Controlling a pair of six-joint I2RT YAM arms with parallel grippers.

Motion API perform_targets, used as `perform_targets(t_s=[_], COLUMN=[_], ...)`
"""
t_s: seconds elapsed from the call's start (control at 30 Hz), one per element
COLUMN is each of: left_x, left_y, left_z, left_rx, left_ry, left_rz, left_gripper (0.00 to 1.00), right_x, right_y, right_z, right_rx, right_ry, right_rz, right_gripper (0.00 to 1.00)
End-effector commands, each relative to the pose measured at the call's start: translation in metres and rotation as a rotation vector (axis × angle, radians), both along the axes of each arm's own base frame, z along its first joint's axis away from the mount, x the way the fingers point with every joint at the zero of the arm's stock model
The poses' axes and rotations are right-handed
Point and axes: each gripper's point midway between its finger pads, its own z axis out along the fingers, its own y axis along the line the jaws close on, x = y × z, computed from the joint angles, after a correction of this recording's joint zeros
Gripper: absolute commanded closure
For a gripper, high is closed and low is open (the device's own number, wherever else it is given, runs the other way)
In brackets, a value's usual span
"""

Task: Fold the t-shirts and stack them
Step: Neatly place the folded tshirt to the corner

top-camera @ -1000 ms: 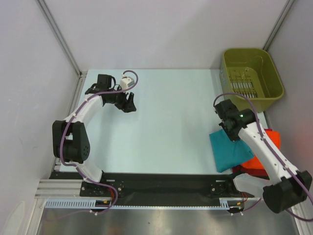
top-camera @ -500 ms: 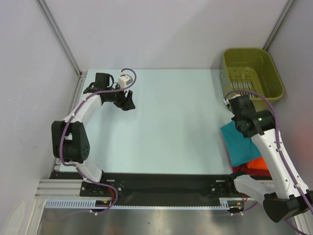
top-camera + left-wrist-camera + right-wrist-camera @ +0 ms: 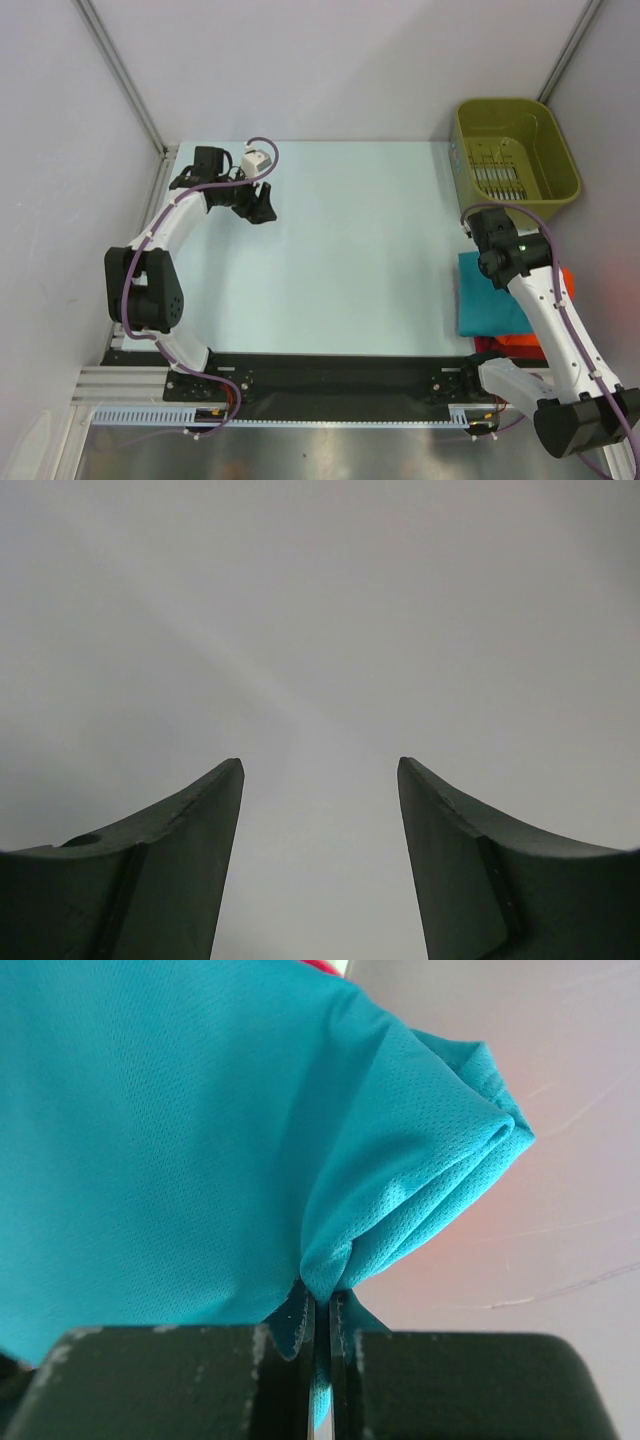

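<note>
A folded teal t-shirt [image 3: 488, 300] lies at the table's right edge, partly over an orange-red t-shirt [image 3: 520, 345] that shows beneath it and behind the right arm. In the right wrist view my right gripper [image 3: 322, 1298] is shut on a bunched fold of the teal t-shirt [image 3: 170, 1130]. In the top view the right wrist sits over the shirt's far edge and hides the fingers. My left gripper [image 3: 260, 207] is far off at the table's back left. It stands open [image 3: 320, 770] with nothing between its fingers.
An olive-green plastic bin [image 3: 512, 104] stands at the back right corner, just beyond the right wrist. Grey walls close in the table on the left, back and right. The arms' bases and a black rail run along the near edge.
My right arm has swung right, carrying the teal t-shirt from nearer the table's middle onto the orange-red one at the right edge. The left arm has hardly moved.
</note>
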Motion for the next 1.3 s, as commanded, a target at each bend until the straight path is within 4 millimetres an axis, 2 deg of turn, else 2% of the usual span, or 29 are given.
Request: perform_targets(t_s=[0.0,0.1,0.2,0.37,0.53,0.57,0.63,0.73,0.9,1.1,1.27], left_x=[0.009,0.009,0.008,0.008,0.008,0.008,0.009,0.010,0.010,0.012,0.013], left_y=[-0.001,-0.002,-0.003,-0.003,-0.002,-0.001,-0.001,-0.002,-0.001,0.000,0.000], left_z=[0.018,0.018,0.018,0.018,0.018,0.018,0.019,0.020,0.023,0.021,0.018], left_rx=[-0.016,-0.018,-0.023,-0.021,-0.014,-0.013,-0.013,-0.016,-0.015,-0.007,-0.005], left_ry=[-0.060,-0.062,-0.058,-0.057,-0.058,-0.058,-0.059,-0.060,-0.066,-0.065,-0.053], left_rz=[-0.030,-0.033,-0.032,-0.032,-0.031,-0.030,-0.030,-0.030,-0.024,-0.022,-0.023], left_gripper=[0.31,0.31,0.31,0.31,0.30,0.30,0.30,0.30,0.30,0.30,0.30], right_x=[0.001,0.009,0.018,0.021,0.015,0.020,0.018,0.027,0.020,0.009,0.027], right_y=[-0.022,-0.044,-0.047,-0.051,-0.064,-0.064,-0.076,-0.080,-0.088,-0.085,-0.097], right_z=[0.011,0.027,0.030,0.013,-0.008,-0.011,-0.020,-0.026,-0.038,-0.069,-0.069], right_rx=[-0.135,-0.225,-0.236,-0.262,-0.272,-0.272,-0.262,-0.249,-0.245,-0.196,-0.251], right_ry=[-0.008,-0.059,-0.061,0.017,0.082,0.070,0.104,0.114,0.161,0.219,0.177], right_rz=[-0.019,-0.088,-0.082,-0.060,-0.080,-0.071,-0.097,-0.079,-0.090,-0.058,-0.044], right_gripper=[1.00,1.00,1.00,1.00,1.00,1.00,1.00,1.00,1.00,1.00,0.95])
